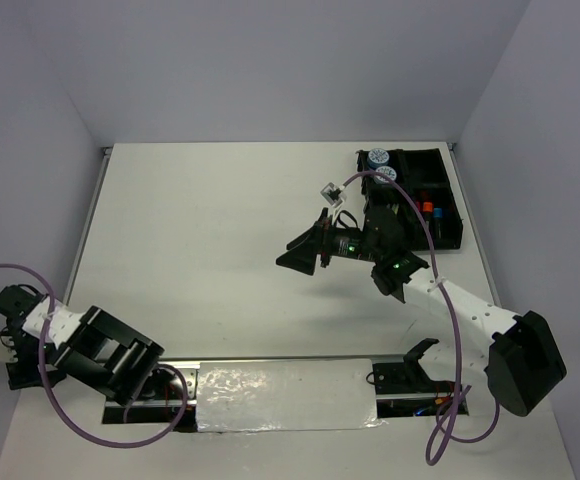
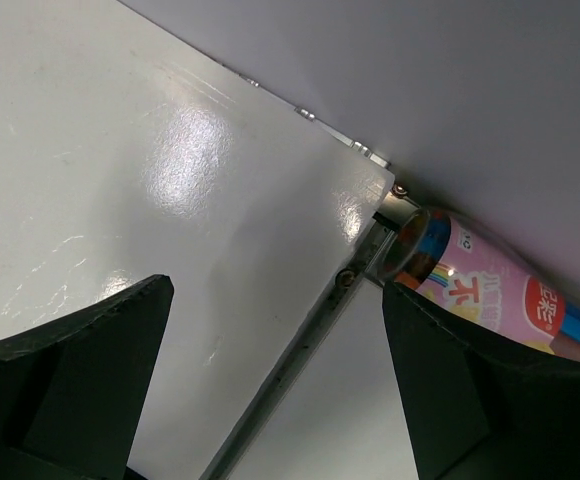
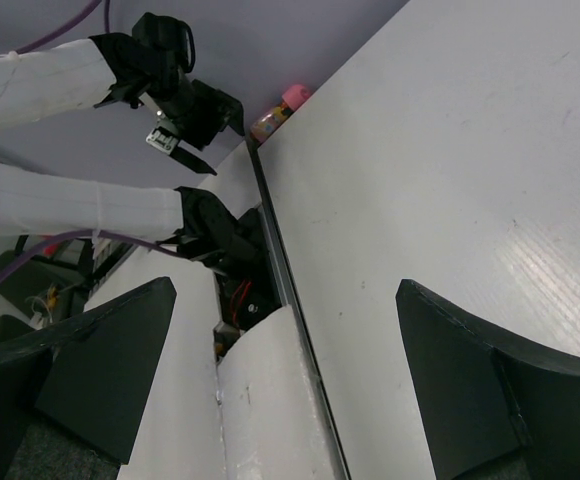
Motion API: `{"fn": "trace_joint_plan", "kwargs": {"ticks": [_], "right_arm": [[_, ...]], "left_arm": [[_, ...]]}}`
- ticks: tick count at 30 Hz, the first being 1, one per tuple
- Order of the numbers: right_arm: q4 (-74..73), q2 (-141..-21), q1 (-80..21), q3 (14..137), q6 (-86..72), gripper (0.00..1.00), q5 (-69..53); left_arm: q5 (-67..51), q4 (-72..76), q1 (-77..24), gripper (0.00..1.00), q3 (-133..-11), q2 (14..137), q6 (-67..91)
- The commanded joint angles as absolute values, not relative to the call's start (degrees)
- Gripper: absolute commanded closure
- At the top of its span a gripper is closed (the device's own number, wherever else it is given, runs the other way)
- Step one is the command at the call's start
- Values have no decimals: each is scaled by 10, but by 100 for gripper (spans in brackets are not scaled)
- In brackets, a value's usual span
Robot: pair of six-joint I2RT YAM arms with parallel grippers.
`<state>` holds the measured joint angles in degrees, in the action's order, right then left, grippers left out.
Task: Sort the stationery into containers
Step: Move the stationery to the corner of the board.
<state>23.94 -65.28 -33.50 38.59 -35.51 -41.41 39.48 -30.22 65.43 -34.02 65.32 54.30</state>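
Observation:
The black organiser tray (image 1: 448, 232) stands at the far right of the table. Two round blue-white tubs (image 1: 375, 157) (image 1: 386, 176) sit at its far left end. Orange-capped (image 1: 427, 207) and blue-capped (image 1: 440, 212) highlighters lie in a compartment; my right arm hides part of the tray. My right gripper (image 1: 292, 253) (image 3: 285, 390) is open and empty above the table's middle, left of the tray. My left gripper (image 2: 280, 400) is open and empty. A pink bottle (image 2: 500, 290) (image 3: 280, 108) lies just off a table corner. No pale pens show.
My left arm (image 1: 70, 340) is folded at the near left edge. A metal rail (image 2: 300, 350) runs along the table's edge. A white strip (image 1: 285, 395) covers the near edge between the bases. Purple cables (image 1: 440, 290) loop off both arms. Grey walls enclose the table.

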Motion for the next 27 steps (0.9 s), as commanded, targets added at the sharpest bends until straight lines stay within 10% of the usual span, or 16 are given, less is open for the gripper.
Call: {"fn": "trace_joint_plan", "kwargs": {"ticks": [1,12,27], "right_arm": [[254,-645,-331,389,-346,0,-416],[273,-670,-332,391,-359,0,-425],[251,-643,-332,393,-344,0,-416]], "left_arm": [[377,-269,668,1,-333,670,557],[426,-364,674,1,-448,854,636],[321,-150,654,1,-384,804,519]]}}
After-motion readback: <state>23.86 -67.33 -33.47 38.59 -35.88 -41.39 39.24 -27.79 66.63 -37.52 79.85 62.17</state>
